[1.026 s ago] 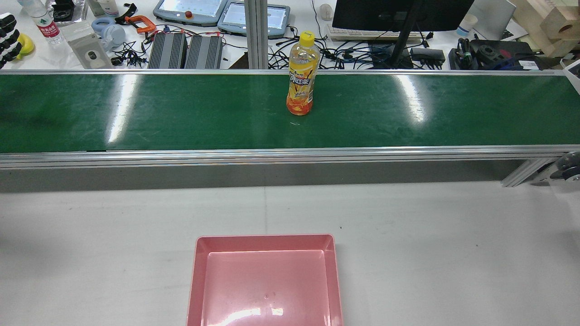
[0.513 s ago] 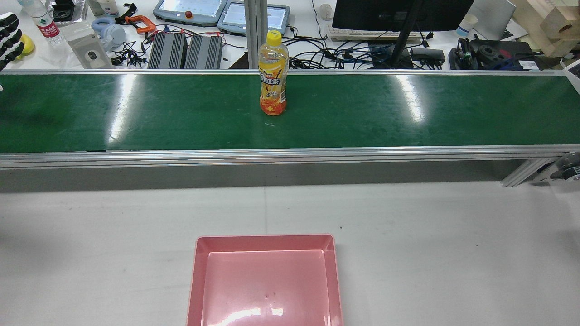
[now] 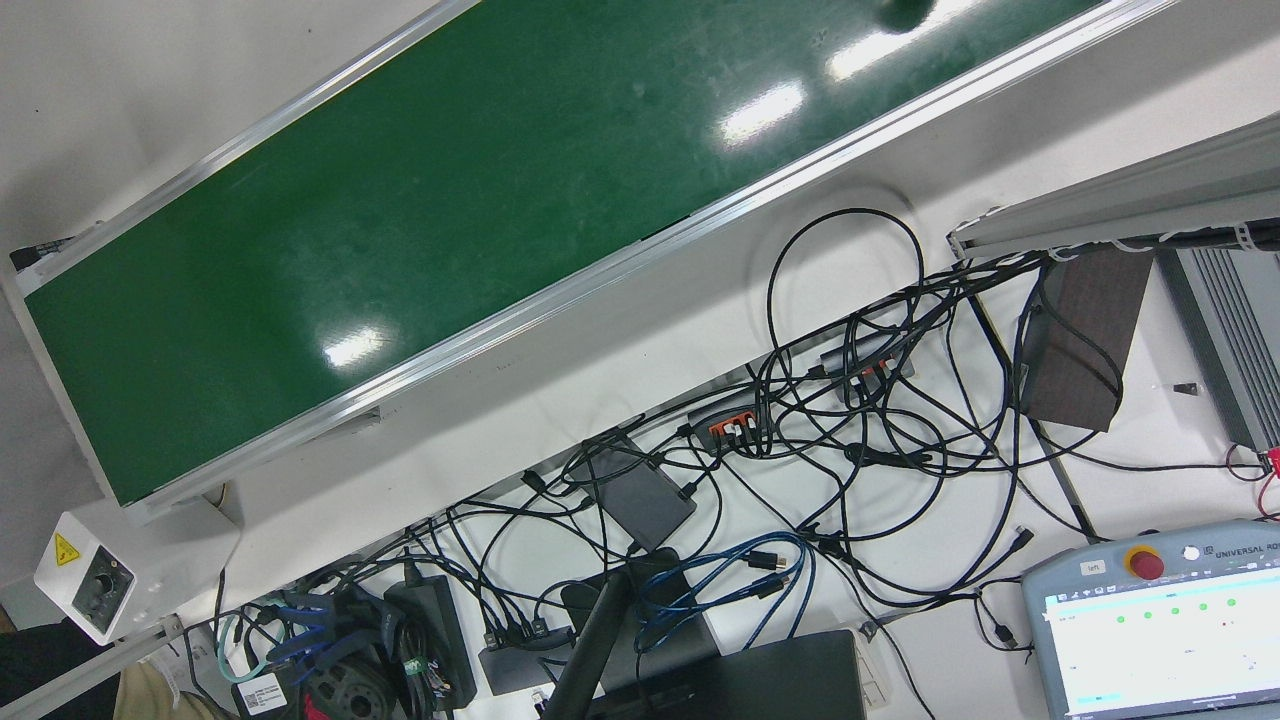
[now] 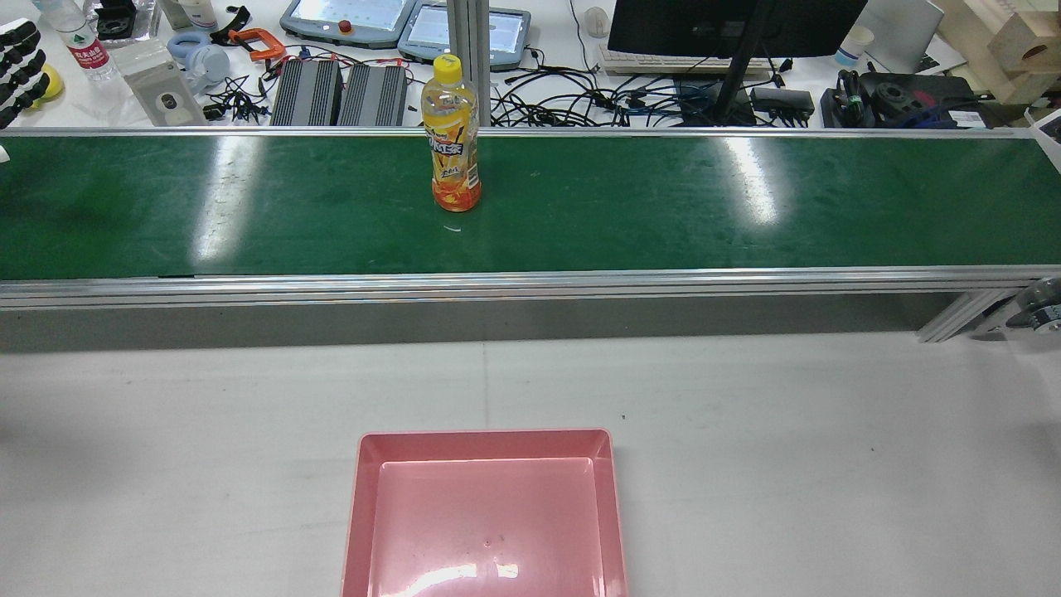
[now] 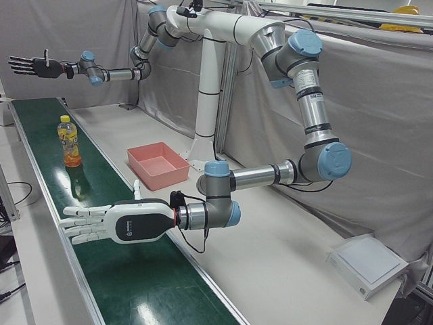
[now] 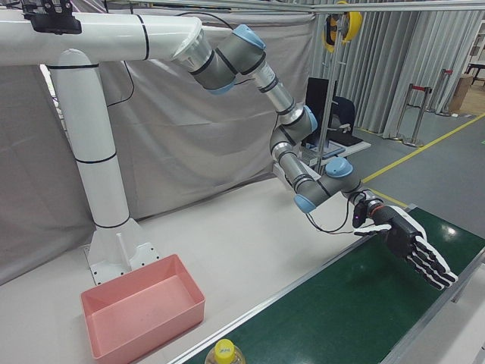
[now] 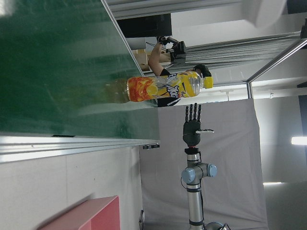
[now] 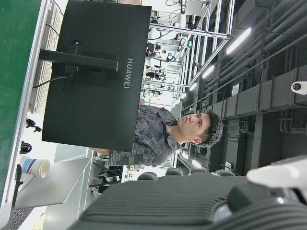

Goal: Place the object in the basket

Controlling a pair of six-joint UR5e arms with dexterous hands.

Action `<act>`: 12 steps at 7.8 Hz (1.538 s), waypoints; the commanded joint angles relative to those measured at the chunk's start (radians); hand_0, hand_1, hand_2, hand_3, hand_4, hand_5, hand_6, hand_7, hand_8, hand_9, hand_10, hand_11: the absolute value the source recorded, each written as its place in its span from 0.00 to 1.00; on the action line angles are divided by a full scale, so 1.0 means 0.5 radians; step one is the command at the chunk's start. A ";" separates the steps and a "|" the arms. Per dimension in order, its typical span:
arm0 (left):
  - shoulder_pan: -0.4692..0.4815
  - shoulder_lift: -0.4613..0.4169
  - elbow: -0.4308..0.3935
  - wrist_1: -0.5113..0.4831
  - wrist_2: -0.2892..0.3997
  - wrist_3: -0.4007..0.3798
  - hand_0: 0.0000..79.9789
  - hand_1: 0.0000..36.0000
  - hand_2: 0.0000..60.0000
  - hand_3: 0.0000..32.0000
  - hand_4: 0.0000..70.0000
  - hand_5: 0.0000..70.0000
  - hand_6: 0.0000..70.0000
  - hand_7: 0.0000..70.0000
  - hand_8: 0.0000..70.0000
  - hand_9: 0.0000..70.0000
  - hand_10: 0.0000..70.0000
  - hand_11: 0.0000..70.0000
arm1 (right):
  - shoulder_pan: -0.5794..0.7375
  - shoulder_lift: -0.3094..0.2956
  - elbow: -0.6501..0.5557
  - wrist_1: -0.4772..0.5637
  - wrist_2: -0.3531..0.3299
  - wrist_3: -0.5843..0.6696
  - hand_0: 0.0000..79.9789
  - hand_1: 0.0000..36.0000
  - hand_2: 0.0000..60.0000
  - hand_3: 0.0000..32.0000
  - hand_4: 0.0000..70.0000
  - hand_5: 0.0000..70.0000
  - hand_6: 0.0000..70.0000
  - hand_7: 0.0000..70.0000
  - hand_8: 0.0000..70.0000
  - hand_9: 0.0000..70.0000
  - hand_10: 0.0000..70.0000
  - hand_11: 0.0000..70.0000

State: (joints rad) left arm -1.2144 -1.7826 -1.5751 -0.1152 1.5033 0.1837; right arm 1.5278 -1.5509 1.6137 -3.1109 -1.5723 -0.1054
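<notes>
A yellow-capped orange drink bottle point(image 4: 450, 141) stands upright on the green conveyor belt point(image 4: 704, 207). It also shows in the left-front view point(image 5: 67, 142), the right-front view point(image 6: 225, 353) and the left hand view point(image 7: 163, 87). The pink basket point(image 4: 485, 434) sits empty on the white table before the belt, and its wall shows in the left-front view point(image 5: 162, 179). My left hand point(image 5: 101, 222) hovers low over the belt, fingers spread, empty, well apart from the bottle. Its fingers show at the rear view's left edge point(image 4: 18, 66). My right hand point(image 5: 30, 66) is raised high beyond the bottle, open and empty.
The belt's aluminium rail point(image 4: 497, 286) runs between the table and the belt. Behind the belt lies a cluttered desk with a monitor point(image 4: 729, 25), teach pendants point(image 4: 348, 16) and cables point(image 3: 850, 430). A white box point(image 5: 369, 264) lies on the table's end.
The bottle has travelled left along the belt in the rear view, from right of the basket's middle to left of it. The left hand's fingers shifted only slightly.
</notes>
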 commanded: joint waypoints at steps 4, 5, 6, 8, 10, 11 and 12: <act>0.143 -0.184 -0.004 0.108 0.000 0.105 0.81 0.36 0.00 0.00 0.00 0.17 0.00 0.00 0.00 0.00 0.00 0.00 | 0.000 0.000 0.000 0.000 0.000 0.002 0.00 0.00 0.00 0.00 0.00 0.00 0.00 0.00 0.00 0.00 0.00 0.00; 0.158 -0.190 -0.004 0.111 0.000 0.108 0.81 0.36 0.00 0.01 0.00 0.17 0.00 0.00 0.00 0.00 0.00 0.00 | 0.000 0.000 0.000 0.000 0.000 0.002 0.00 0.00 0.00 0.00 0.00 0.00 0.00 0.00 0.00 0.00 0.00 0.00; 0.189 -0.214 -0.007 0.114 0.000 0.126 0.81 0.35 0.00 0.00 0.00 0.17 0.00 0.00 0.00 0.00 0.00 0.00 | 0.000 0.000 0.000 0.000 0.000 0.002 0.00 0.00 0.00 0.00 0.00 0.00 0.00 0.00 0.00 0.00 0.00 0.00; 0.241 -0.251 -0.007 0.120 0.000 0.126 0.81 0.35 0.00 0.00 0.00 0.18 0.00 0.00 0.00 0.00 0.00 0.00 | 0.000 0.000 -0.003 0.000 0.000 0.002 0.00 0.00 0.00 0.00 0.00 0.00 0.00 0.00 0.00 0.00 0.00 0.00; 0.244 -0.264 -0.007 0.123 0.000 0.133 0.80 0.35 0.00 0.00 0.00 0.17 0.00 0.00 0.00 0.00 0.00 0.00 | 0.000 0.000 -0.003 0.000 0.000 0.002 0.00 0.00 0.00 0.00 0.00 0.00 0.00 0.00 0.00 0.00 0.00 0.00; 0.244 -0.264 0.005 0.126 0.000 0.136 0.80 0.35 0.00 0.00 0.00 0.18 0.00 0.00 0.00 0.00 0.00 0.00 | 0.000 0.000 0.000 0.000 0.000 0.002 0.00 0.00 0.00 0.00 0.00 0.00 0.00 0.00 0.00 0.00 0.00 0.00; 0.241 -0.261 0.009 0.123 0.000 0.145 0.81 0.35 0.00 0.00 0.00 0.18 0.00 0.00 0.00 0.00 0.00 0.00 | 0.000 0.000 0.000 0.000 0.000 -0.001 0.00 0.00 0.00 0.00 0.00 0.00 0.00 0.00 0.00 0.00 0.00 0.00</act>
State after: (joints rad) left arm -1.0930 -1.9131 -1.5761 -0.0535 1.5033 0.2499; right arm 1.5278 -1.5509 1.6130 -3.1109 -1.5723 -0.1044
